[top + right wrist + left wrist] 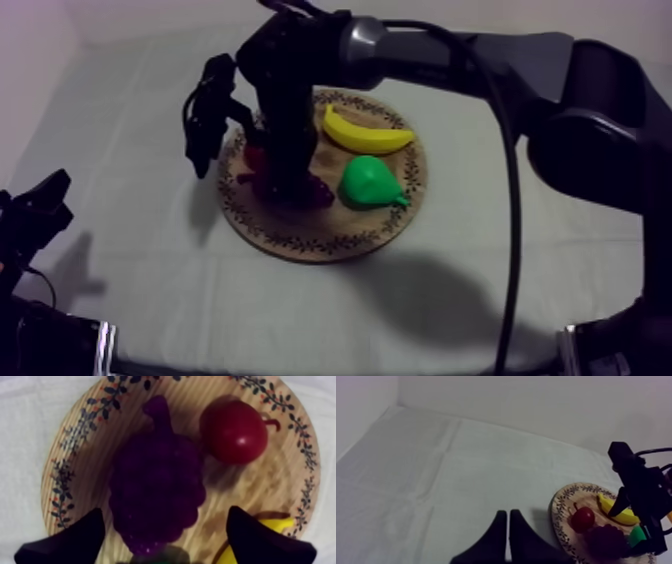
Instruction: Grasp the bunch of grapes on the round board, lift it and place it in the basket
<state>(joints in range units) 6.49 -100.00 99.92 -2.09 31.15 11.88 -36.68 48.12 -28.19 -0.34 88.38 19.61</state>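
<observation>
Top view: the right arm reaches in from the upper right and bends down over the round wooden board [330, 245]. The right gripper [290, 182] points straight down onto the board's left half, likely so it can take the fruit from above. The bunch of grapes [318, 192] lies on the board directly beneath it, and just a dark purple edge is visible past the arm. A banana [365, 132] and a pear [368, 184] lie on the right half, clear of the arm. A small red fruit [254, 157] sits just behind the gripper. The left gripper [35, 205] rests low at the table's left edge, well away from the board.

Left wrist view: the left arm's two fingers lie pressed together in a narrow wedge above bare cloth. The board is off to one side, with the other arm standing over it.

Right wrist view: the camera looks straight down on the grapes. The right fingers [70, 541] are spread wide, one on each side of the bunch, and neither touches it. The grasp looks lined up but not yet closed.
</observation>
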